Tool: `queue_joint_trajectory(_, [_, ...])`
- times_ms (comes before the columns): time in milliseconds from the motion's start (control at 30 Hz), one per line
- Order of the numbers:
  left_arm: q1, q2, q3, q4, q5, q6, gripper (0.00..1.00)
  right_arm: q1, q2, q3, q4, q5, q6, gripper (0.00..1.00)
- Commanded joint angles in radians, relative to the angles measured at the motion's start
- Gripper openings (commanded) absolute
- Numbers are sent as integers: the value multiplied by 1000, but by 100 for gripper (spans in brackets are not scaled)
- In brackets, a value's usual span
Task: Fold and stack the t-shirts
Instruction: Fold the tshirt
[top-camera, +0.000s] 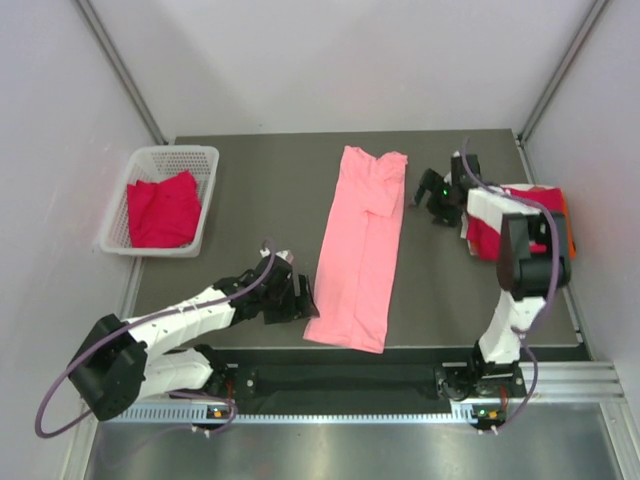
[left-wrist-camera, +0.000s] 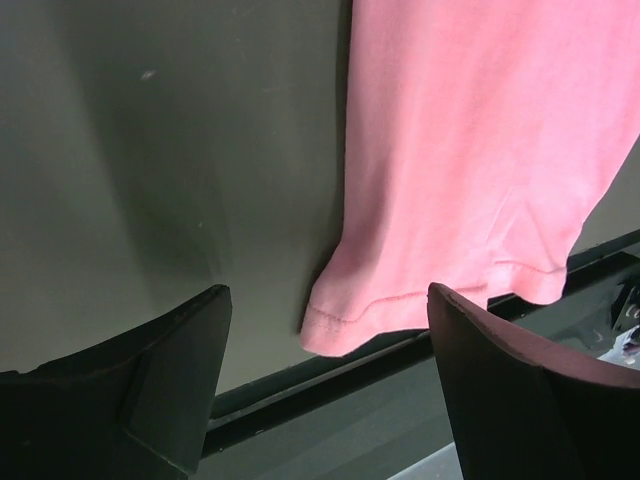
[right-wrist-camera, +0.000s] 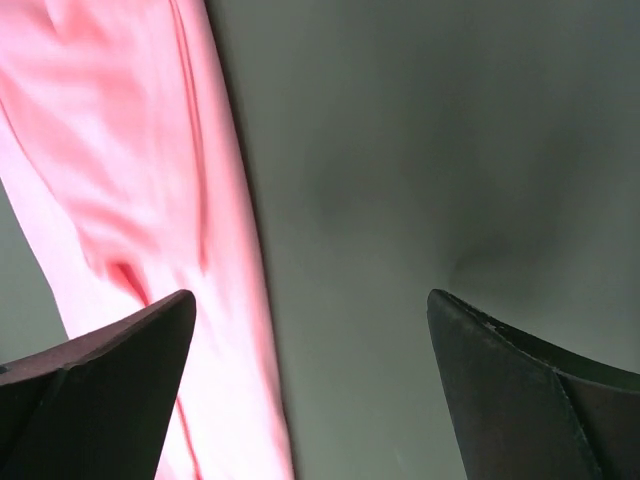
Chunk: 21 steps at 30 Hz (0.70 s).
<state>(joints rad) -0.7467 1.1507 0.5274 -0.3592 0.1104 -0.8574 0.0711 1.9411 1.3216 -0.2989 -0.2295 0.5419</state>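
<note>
On the table, the pink t-shirt lies as a long folded strip; left gripper and right gripper flank it, jaws apart. Next, probably, a crosswise fold.

Left tool and right tool gape wide.

Even soft light, faint shadows, blurred wrist foregrounds
</note>
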Motion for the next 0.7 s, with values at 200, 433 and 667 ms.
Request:
queue_joint_trajectory(200, [-8,-36,-32,-4,28,11,74,192,-563,-621,56,128,90,95])
queue_joint_trajectory(433, [-16,-17,-18,2,41,23,73,380,-1075,-958,-35,219,298,85])
queue_joint_trajectory(667, [-31,-23,-15,6,25,23,71,461,-1370,-1062,-186,211,377,78])
